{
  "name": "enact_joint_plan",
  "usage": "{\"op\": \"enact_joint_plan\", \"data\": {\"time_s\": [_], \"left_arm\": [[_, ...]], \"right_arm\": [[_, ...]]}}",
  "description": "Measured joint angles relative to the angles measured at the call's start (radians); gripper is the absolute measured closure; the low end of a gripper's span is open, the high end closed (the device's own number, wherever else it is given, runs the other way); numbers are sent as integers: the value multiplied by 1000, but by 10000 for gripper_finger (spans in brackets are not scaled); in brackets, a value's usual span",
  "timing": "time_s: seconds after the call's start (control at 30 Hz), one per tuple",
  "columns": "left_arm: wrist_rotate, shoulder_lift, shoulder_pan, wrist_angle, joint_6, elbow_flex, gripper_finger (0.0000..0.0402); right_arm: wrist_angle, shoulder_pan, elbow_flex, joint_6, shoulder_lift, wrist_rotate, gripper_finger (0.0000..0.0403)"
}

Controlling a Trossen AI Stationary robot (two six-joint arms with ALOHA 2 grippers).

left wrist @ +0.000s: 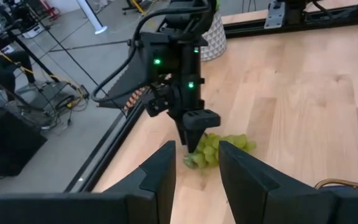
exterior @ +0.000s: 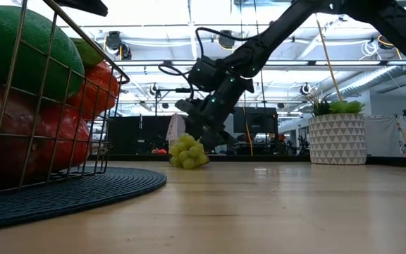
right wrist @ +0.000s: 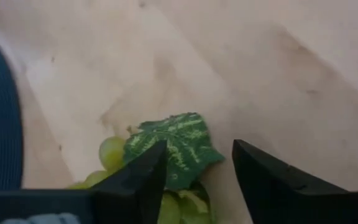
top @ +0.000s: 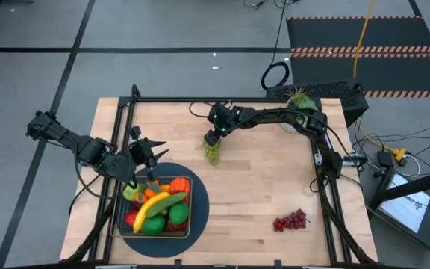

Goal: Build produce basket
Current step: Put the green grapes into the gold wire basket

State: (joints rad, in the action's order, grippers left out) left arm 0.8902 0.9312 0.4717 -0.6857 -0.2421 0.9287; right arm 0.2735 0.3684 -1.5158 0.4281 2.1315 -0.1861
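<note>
High view, table (top: 260, 187): wooden top, round dark mat (top: 198, 224) at its near left corner
Basket (top: 187, 181): on the mat, filled with produce (top: 157, 206)
Right gripper (top: 213, 139): over the green grapes (top: 212, 152) near the far edge, fingers spread
Left gripper (top: 148, 149): above the basket, fingers apart
Purple grapes (top: 290, 220): near right corner
</note>
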Motion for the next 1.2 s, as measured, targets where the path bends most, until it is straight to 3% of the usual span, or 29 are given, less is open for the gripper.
{"op": "enact_joint_plan", "data": {"time_s": [0.3,0.6,1.07,1.2], "left_arm": [[0,0,0,-1,5,0,279],[-3,0,0,-2,4,0,279],[-4,0,0,10,-15,0,279],[-4,0,0,13,-33,0,279]], "right_arm": [[37,-59,-1,-42,-1,29,281],[88,-63,0,-131,-15,54,393],[98,-137,0,-279,-241,63,402],[134,-145,0,-249,-238,137,391]]}}
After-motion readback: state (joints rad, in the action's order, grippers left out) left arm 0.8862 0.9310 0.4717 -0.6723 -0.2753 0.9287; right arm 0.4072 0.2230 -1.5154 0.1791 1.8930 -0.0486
